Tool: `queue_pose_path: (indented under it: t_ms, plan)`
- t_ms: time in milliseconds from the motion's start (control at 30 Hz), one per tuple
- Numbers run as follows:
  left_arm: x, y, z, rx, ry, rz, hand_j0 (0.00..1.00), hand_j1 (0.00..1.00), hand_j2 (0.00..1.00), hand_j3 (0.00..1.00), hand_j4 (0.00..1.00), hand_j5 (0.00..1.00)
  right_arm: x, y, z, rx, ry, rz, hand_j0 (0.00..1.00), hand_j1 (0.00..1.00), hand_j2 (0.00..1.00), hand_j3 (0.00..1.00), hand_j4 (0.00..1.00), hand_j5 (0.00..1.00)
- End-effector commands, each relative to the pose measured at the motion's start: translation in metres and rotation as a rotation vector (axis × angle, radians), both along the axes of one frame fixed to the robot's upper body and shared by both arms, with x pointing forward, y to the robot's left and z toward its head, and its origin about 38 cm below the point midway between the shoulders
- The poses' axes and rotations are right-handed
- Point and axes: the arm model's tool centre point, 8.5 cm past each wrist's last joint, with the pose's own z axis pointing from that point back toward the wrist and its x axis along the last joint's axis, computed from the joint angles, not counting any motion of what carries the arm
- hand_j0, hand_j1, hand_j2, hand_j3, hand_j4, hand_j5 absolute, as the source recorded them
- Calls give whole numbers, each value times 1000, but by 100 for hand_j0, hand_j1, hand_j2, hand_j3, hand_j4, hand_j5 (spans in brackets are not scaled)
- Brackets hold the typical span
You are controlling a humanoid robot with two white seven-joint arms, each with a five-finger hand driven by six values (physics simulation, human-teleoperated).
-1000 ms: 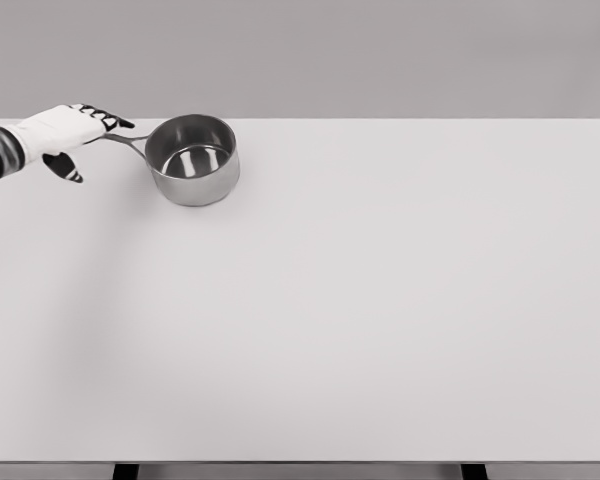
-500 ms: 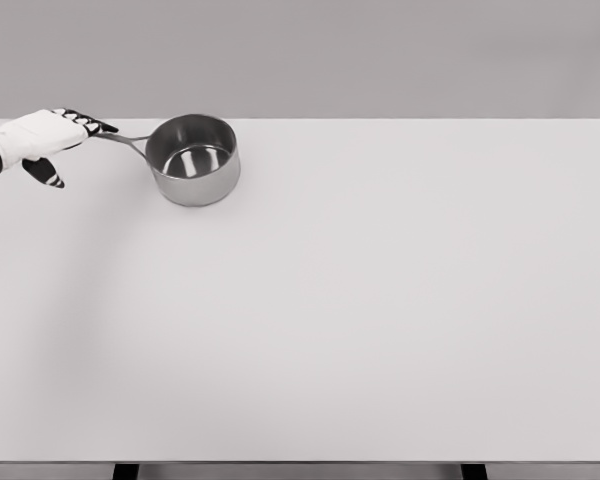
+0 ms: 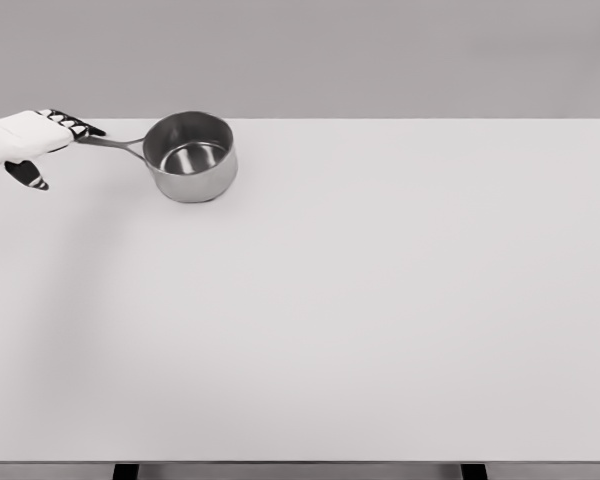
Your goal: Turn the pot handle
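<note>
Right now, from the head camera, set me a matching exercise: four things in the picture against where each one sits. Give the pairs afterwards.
Things:
1. pot
2. pot handle
3. left hand
4. table

Places or states:
A. fills most of the picture, white
B. at the left edge, fingers at the handle's end
C. far left part of the table, upright and empty
D. points left from the pot towards the hand

Pairs: 1-C, 2-D, 3-B, 4-A

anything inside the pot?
Nothing visible inside the pot: bare shiny metal floor and far inner wall. The near wall hides the front strip of the floor. Left hand is at the handle tip.
</note>
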Motion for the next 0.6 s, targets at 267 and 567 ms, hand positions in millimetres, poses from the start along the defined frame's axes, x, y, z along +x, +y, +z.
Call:
queue_pose_path:
  t_ms: [267, 567]
  plan:
    - [-6, 0, 5, -26, -9, -13, 100, 100, 100, 100, 100, 100, 0, 0, 0, 0, 0, 0, 100, 100, 100, 100, 100, 100]
    - [-16, 5, 8, -43, -10, -23, 100, 100, 100, 100, 100, 100, 0, 0, 0, 0, 0, 0, 100, 100, 100, 100, 100, 100]
